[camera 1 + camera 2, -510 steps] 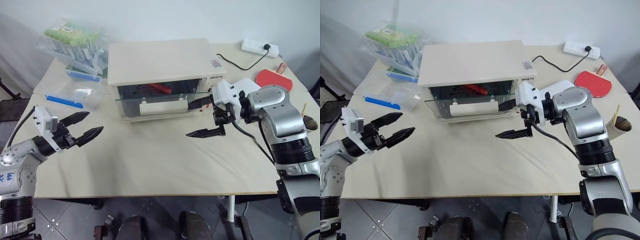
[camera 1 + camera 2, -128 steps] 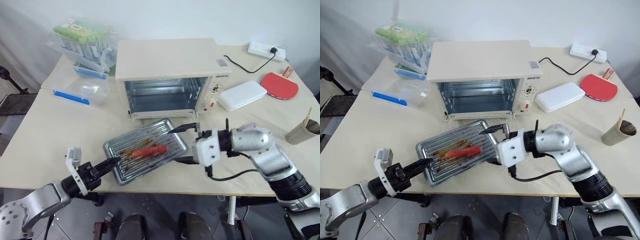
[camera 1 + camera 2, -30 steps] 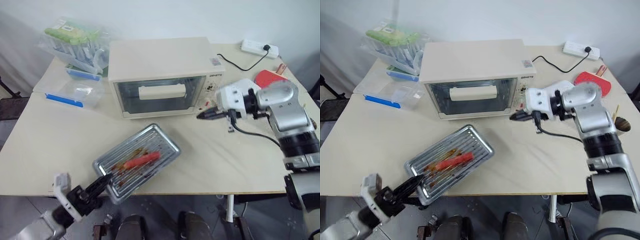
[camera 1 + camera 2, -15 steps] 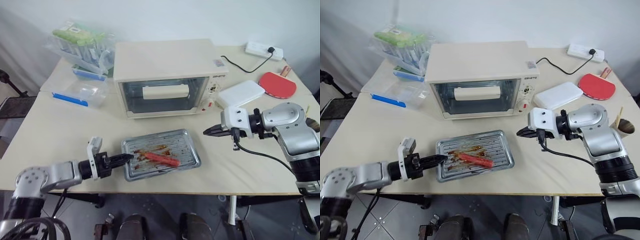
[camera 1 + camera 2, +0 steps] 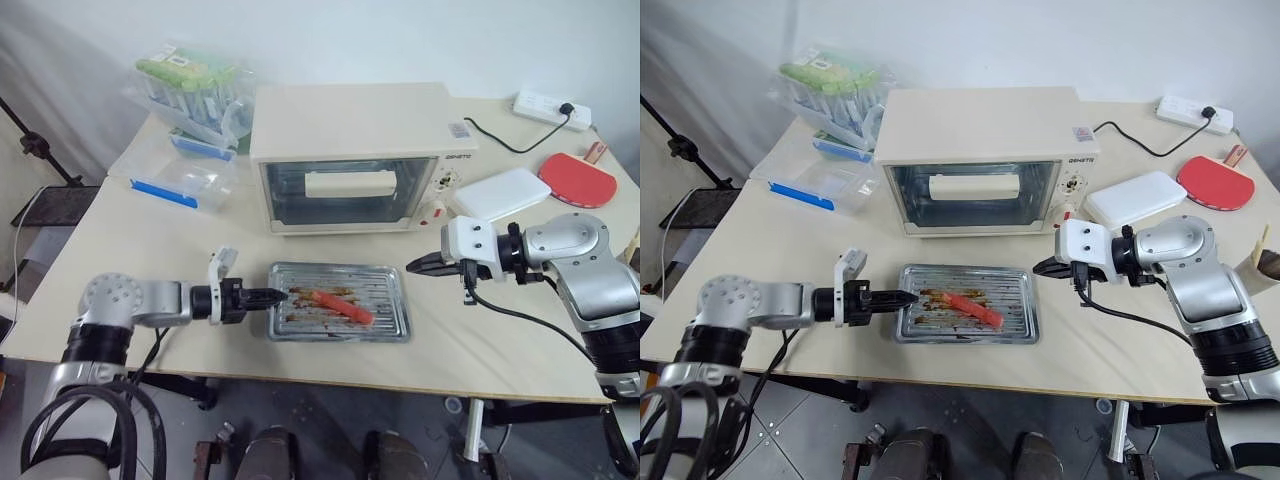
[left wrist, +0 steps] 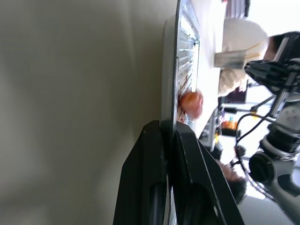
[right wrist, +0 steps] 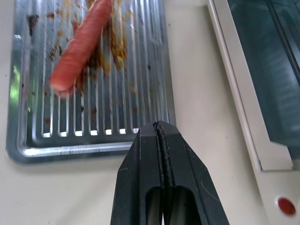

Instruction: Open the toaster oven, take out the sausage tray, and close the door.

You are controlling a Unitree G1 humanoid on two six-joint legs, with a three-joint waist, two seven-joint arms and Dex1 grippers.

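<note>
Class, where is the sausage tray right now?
The sausage tray lies on the table in front of the closed toaster oven, its left rim pinched by the left gripper.

One toaster oven (image 5: 362,155), one sausage tray (image 5: 392,318) holding one sausage (image 5: 343,306) — one white box (image 5: 501,192), one red paddle (image 5: 579,180), one power strip (image 5: 552,108).

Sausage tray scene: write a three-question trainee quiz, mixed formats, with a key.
1. True or false: the toaster oven has its door closed.
2. Which gripper pinches the rim of the sausage tray? A) left gripper B) right gripper C) neither
3. Fill in: the sausage lies in the tray, which rests on the ____.

Key: 1 true; 2 A; 3 table. The right gripper's fingers are shut on nothing, beside the tray's right end.
</note>
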